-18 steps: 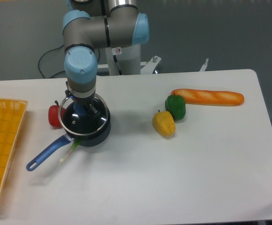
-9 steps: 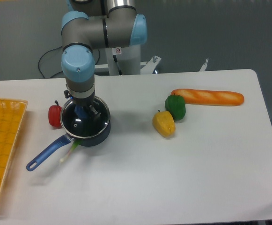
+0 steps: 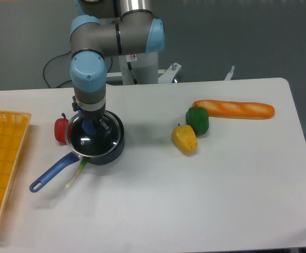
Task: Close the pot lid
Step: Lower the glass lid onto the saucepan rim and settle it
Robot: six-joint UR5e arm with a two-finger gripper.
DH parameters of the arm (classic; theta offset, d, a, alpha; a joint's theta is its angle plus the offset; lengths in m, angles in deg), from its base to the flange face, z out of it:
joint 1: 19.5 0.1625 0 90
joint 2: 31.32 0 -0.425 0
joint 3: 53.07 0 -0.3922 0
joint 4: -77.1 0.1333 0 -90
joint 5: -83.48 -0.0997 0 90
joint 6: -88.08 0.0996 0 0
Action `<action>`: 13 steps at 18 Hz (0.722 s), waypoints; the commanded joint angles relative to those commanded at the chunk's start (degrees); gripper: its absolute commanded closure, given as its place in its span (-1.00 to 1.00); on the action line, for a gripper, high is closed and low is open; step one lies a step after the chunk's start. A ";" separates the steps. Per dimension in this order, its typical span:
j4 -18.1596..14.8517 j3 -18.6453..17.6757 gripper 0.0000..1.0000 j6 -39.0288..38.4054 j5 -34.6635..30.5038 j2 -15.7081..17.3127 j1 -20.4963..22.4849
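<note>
1. White table (image 3: 205,200) in front of a grey wall; black cable trailing down behind the arm's base at the back edge.
2. One UR5e arm, grey with light-blue joint caps, reaching down at the table's left half.
3. One gripper (image 3: 91,127), pointed straight down over the pot, closed on the blue centre knob of the pot lid.
4. One pot (image 3: 112,150): small, dark, round, standing on the table left of centre, with its long blue handle (image 3: 51,172) running out toward the lower left.
5. One pot lid (image 3: 92,141): clear glass with a thin metal rim, held over the pot's mouth and sitting slightly toward the left of it, so a strip of the pot's right wall shows beside it; cannot tell whether seated on the rim or just above it.
6. One pale green stalk (image 3: 77,173) poking out from under the lid beside the handle, over the table.
7. One red pepper (image 3: 61,129), just beside the pot's left side, partly hidden by the lid's rim.
8. One green pepper (image 3: 197,120) and one yellow pepper (image 3: 184,138), touching each other, right of centre and well apart from the pot.
9. One baguette (image 3: 234,109), lying lengthwise near the back right, its left end just beside the green pepper.
10. One yellow woven tray (image 3: 0,158) at the left edge, cut off by the frame.
</note>
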 joint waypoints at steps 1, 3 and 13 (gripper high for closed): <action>0.00 -0.09 0.13 0.09 0.00 0.00 -0.09; 0.00 -0.09 0.13 0.18 -0.09 0.09 0.00; 0.00 0.00 0.13 1.76 -0.53 0.18 0.18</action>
